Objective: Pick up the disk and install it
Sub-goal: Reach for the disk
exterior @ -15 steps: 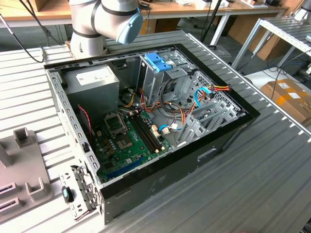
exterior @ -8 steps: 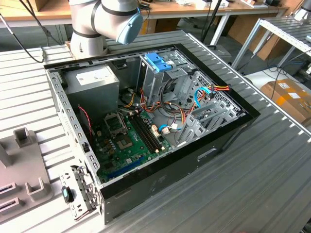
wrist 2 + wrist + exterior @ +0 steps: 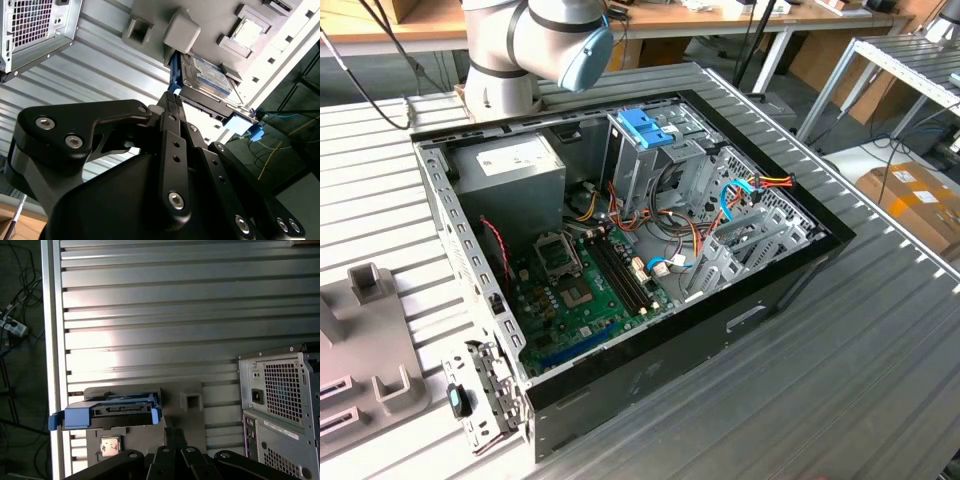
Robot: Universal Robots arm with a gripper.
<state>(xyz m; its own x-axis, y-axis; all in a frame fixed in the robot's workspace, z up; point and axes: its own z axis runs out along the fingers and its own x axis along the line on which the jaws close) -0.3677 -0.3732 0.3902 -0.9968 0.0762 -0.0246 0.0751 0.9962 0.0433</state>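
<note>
In the exterior view the computer case (image 3: 760,300) lies open on the ribbed metal table (image 3: 880,330); its black wall borders a wide bare stretch of table on the exterior view's right; the arm (image 3: 535,35) rises behind the case's far edge; a grey fixture (image 3: 365,330) sits on the table on the exterior view's left, near the case's corner. Inside the case are a grey power-supply box (image 3: 510,165) in the far corner, a tall metal cage (image 3: 640,160) with a blue top beside it, a green motherboard (image 3: 575,295) on the floor, and loose coloured cables (image 3: 760,185) by the bays.

In the second wrist view the gripper (image 3: 172,97) has its 2 black fingers drawn together into 1 tip with nothing between them; the tip is right by the blue frame end of the disk (image 3: 210,75); whether they touch I cannot tell. The disk rests in the fixture with its label face showing, next to a grey block (image 3: 181,31); a small square chip (image 3: 248,32) sits in its own pocket beyond.

In the first wrist view the fixture lies close to the table's long edge rail; bare ribs stretch away past it; a strip of bare table separates it from the case's vented rear. The disk (image 3: 107,415) shows its connector end; the gripper (image 3: 173,432) is just beside its blue corner.
</note>
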